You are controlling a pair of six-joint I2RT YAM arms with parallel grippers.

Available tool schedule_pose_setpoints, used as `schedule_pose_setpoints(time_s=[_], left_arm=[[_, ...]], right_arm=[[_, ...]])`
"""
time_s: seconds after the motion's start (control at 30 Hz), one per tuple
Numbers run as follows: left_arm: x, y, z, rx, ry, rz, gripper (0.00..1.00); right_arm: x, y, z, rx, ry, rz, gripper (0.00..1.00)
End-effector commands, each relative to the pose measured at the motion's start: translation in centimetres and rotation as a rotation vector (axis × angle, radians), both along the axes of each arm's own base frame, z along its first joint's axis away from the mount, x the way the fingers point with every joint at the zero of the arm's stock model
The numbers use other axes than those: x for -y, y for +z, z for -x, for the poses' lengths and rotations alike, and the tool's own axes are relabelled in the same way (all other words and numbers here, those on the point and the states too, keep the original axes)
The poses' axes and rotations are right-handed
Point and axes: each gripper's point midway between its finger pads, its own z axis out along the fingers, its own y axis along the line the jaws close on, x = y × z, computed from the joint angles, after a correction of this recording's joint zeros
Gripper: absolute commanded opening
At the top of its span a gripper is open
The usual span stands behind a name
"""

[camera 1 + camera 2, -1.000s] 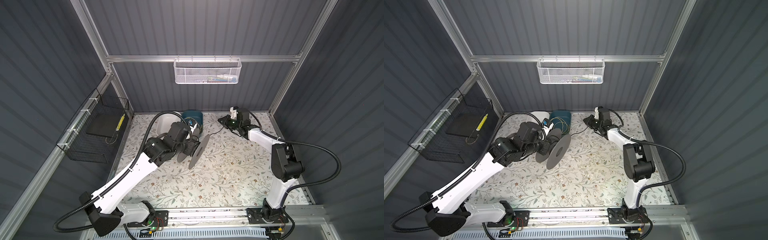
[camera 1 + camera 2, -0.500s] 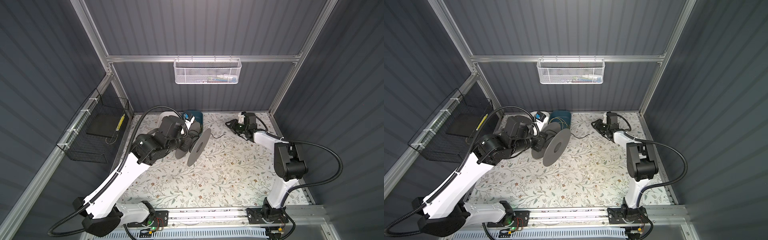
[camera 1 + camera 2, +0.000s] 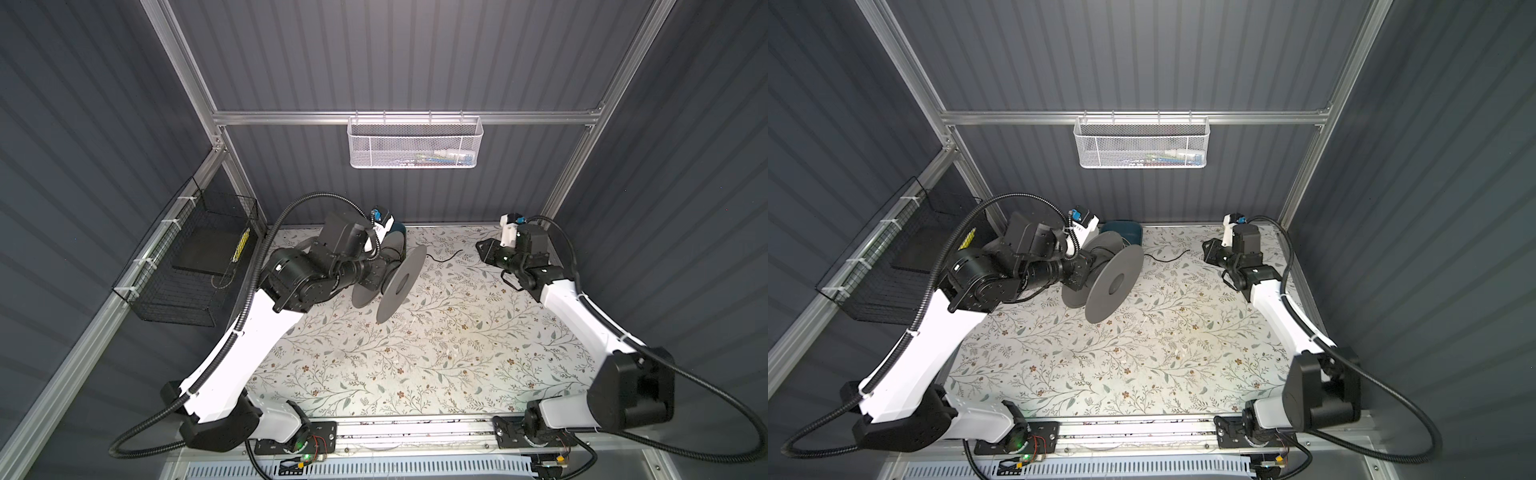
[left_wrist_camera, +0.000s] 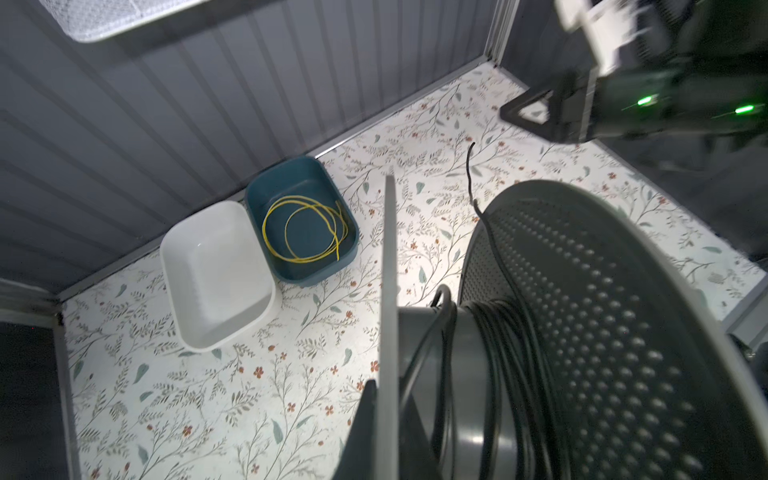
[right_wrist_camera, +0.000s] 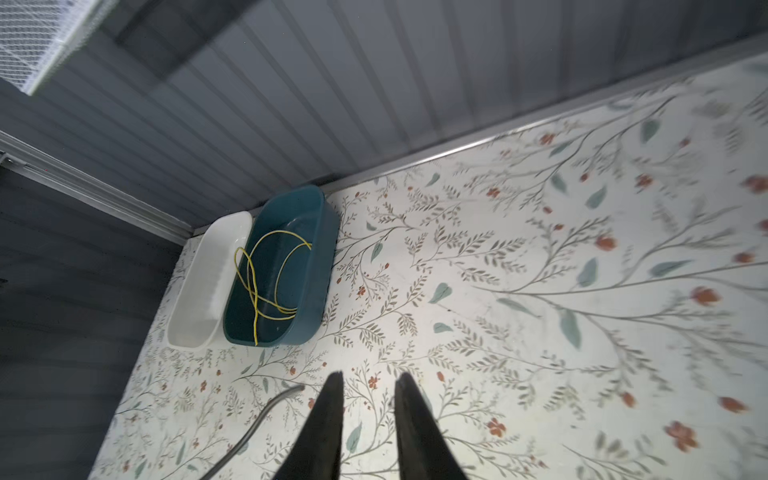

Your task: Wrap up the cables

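You are looking down on a floral-patterned bench (image 3: 415, 365) inside a grey-walled cell, shown in both top views. Your left hand (image 3: 1079, 272) is sitting just left of the frame's centre. It is clamping tight on the rear flange of a grey spool (image 3: 1115, 282) and holding it tilted. The spool's lower rim is lifted clear of the bench.

In the left wrist view, one of its fingers (image 4: 363, 415) is pressing against that thin flange, seen edge-on. The black cable (image 4: 498, 353) is lying in several turns around the spool's hub. Its loose tail (image 3: 446, 258) is sticking out in the air above the bench toward the upper right of the frame, ending short of your right hand (image 3: 485, 250).

That hand is hovering near the back wall at the upper right, well apart from the spool. In the right wrist view its two dark fingers (image 5: 328, 415) are standing apart, with bare bench showing between them and nothing gripped. A blurred grey strand (image 5: 266, 411) is running just beside them.

The yellow cable (image 4: 307, 232) is lying loosely coiled inside a teal tub (image 4: 320, 274). This tub is sitting against the back wall at the upper middle of the frame, touching a white tub (image 4: 216, 270) alongside it.
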Motion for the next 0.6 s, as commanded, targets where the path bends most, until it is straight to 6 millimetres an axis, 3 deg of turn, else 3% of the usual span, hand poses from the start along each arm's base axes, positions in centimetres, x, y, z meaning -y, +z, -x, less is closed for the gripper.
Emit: schedule_pose_setpoints(time_s=[0.0,0.13,0.3,0.43,0.57], left_arm=[[-1.1,0.6,-0.2,0.001,0.061,0.003,0.00],[-0.9,0.5,-0.3,-0.005,0.062,0.004,0.00],[-1.1,0.6,0.0,-0.021,0.061,0.004,0.00],[-2.0,0.5,0.4,-0.039,0.081,-0.003,0.00],[-2.0,0.2,1.0,-0.060,0.067,0.010,0.00]], right_arm=[[1.1,-3.7,3.2,-0.089,-0.005,0.303,0.32],[-3.4,-5.5,6.4,-0.009,0.217,0.512,0.49],[-7.9,-7.8,7.9,0.107,0.364,0.579,0.57],[-9.3,-9.1,7.9,0.219,0.414,0.541,0.62],[-9.4,-8.6,7.7,0.374,0.390,0.570,0.69]])
